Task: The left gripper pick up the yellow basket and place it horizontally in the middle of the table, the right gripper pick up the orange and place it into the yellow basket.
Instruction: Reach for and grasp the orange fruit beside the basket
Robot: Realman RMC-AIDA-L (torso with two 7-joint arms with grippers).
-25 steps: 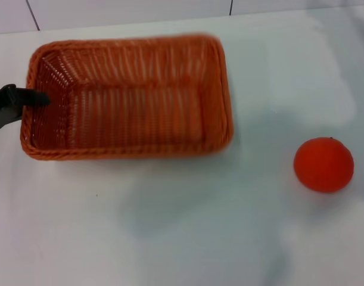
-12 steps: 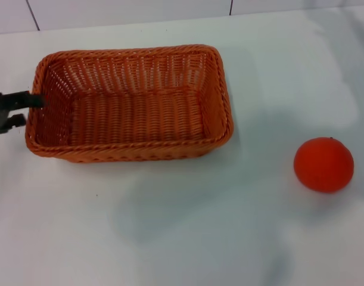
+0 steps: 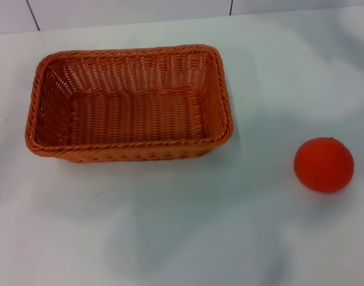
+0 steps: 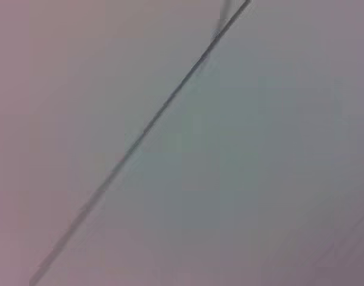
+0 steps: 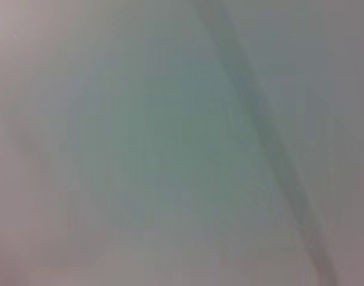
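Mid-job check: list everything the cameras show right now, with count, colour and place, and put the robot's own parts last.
basket: 1, orange-brown woven wicker, on the table left of centre and toward the far side in the head view, long side running left to right, nothing inside.
orange: 1, bright red-orange, on the table at the right side, apart from the basket.
table: 1, glossy white, under both things.
wall tiles: white with dark joints, along the far edge behind the table.
left gripper: not in any view; the left wrist view shows only a pale surface crossed by a thin dark line.
right gripper: not in any view; the right wrist view shows only a pale blurred surface.
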